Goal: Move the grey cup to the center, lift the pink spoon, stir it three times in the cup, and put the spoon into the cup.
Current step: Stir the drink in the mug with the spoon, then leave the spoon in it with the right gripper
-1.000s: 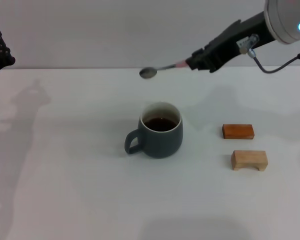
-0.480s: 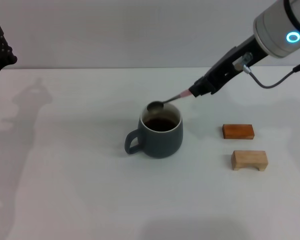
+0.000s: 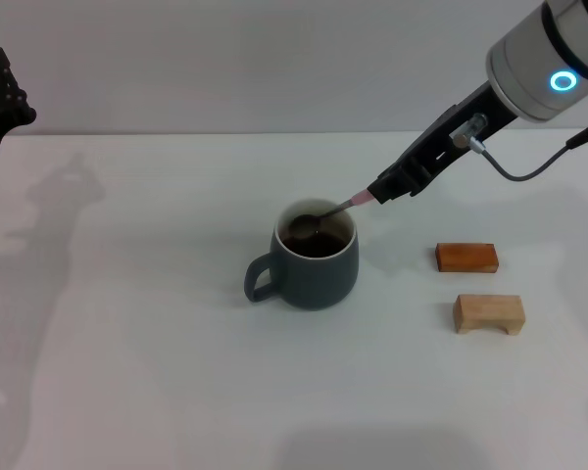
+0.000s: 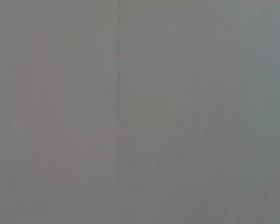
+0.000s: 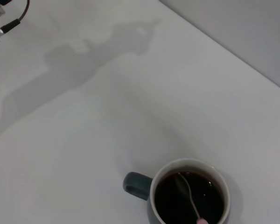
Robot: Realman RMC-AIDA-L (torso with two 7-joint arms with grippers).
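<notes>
The grey cup [image 3: 315, 266] stands near the middle of the white table, its handle toward the robot's left, with dark brown liquid inside. It also shows in the right wrist view [image 5: 190, 197]. My right gripper [image 3: 384, 188] is shut on the pink handle of the pink spoon [image 3: 338, 210] just behind and to the right of the cup. The spoon slants down over the rim and its metal bowl is inside the cup, just above the liquid [image 5: 182, 184]. My left gripper [image 3: 2, 98] is parked at the far left edge, away from the table's objects.
An orange block [image 3: 465, 257] and a wooden block [image 3: 487, 313] lie to the right of the cup. The left wrist view shows only a blank grey surface.
My right gripper has come down and toward the cup with the spoon. The spoon's bowl went from high behind the cup to the rim and is now inside the cup, just above the liquid.
</notes>
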